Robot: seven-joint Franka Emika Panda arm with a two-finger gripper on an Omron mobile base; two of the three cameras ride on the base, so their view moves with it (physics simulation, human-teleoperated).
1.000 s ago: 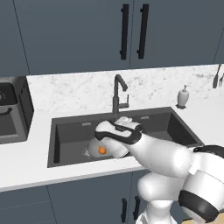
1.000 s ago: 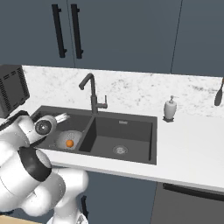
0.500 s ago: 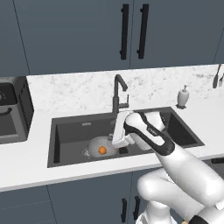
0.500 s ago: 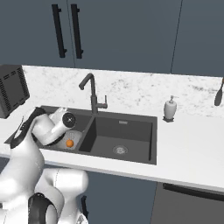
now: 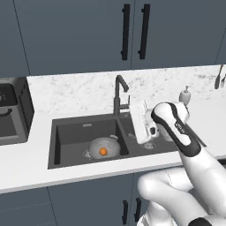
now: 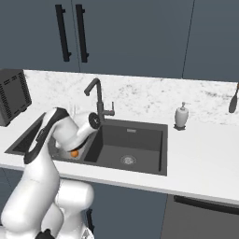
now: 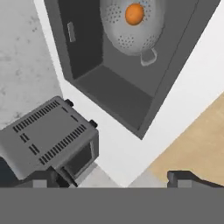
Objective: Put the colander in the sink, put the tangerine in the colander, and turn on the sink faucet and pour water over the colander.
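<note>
I found the gripper (image 5: pixel 140 120) spread wide and empty, raised above the divider of the sink (image 5: pixel 70 126). Below and beside it, the colander (image 5: pixel 105 147) sat in the left basin with the tangerine (image 5: pixel 103 151) inside. Beyond, the faucet (image 5: pixel 119 93) stood behind the divider, its small side lever toward the right basin. I judged the faucet step in hand: I should approach the lever squarely, nudge it gently, then swing the spout over the colander.

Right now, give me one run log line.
colander: in sink | tangerine: in colander | gripper: open, empty, near faucet
</note>
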